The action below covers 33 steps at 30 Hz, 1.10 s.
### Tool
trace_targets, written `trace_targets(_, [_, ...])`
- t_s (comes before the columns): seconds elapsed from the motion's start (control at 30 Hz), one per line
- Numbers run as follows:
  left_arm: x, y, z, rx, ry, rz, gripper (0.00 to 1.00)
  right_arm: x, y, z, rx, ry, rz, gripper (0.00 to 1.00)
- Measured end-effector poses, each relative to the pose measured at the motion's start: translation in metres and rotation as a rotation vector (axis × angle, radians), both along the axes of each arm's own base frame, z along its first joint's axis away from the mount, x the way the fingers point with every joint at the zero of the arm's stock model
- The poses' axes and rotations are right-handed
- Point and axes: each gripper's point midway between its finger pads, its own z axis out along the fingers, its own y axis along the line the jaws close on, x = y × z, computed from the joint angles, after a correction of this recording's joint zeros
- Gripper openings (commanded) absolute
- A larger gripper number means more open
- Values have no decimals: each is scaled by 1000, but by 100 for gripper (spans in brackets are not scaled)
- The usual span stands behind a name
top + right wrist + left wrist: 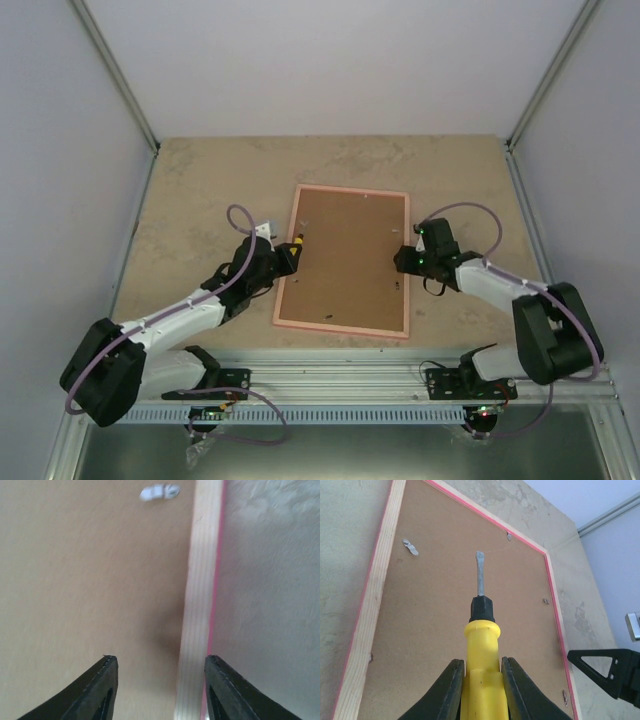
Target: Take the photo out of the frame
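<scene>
Currently one frame [340,331] lies face-down; left gripper [286,254] clamps one screwdriver [481,630], right gripper [161,662] spread apart.

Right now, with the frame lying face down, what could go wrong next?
1. The screwdriver blade points across the backing board; if it slips off a small metal tab, it may gouge the board or what lies under it.
2. The right jaws stand open over the edge of the frame, holding nothing, so prying could push the frame across the table.
</scene>
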Motion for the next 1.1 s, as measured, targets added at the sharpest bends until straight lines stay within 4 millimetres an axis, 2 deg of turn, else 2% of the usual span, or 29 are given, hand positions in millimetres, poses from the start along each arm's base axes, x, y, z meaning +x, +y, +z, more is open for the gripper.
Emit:
trace_targets(0.17, [-5,-4,-4,-3,9,-33,0,-35,5,5,-12,21,71,62])
trace_targets(0.4, [-8,-8,-1,-6,-2,-75,0,-73,4,0,-41,75,119,64])
trace_targets(0.63, [-13,-7,5,-5,-28,-95,0,-102,28,-8,-56,127,222,67])
trace_targets(0.8, [-14,-7,7,0,-34,-100,0,-125,59,-17,-55,165,316,67])
trace_targets(0.9, [-16,-7,9,0,-44,-113,0,-132,85,-17,-42,169,375,67])
trace_targets(1.1, [-17,-6,12,5,-57,-114,0,-135,151,-15,-17,163,497,68])
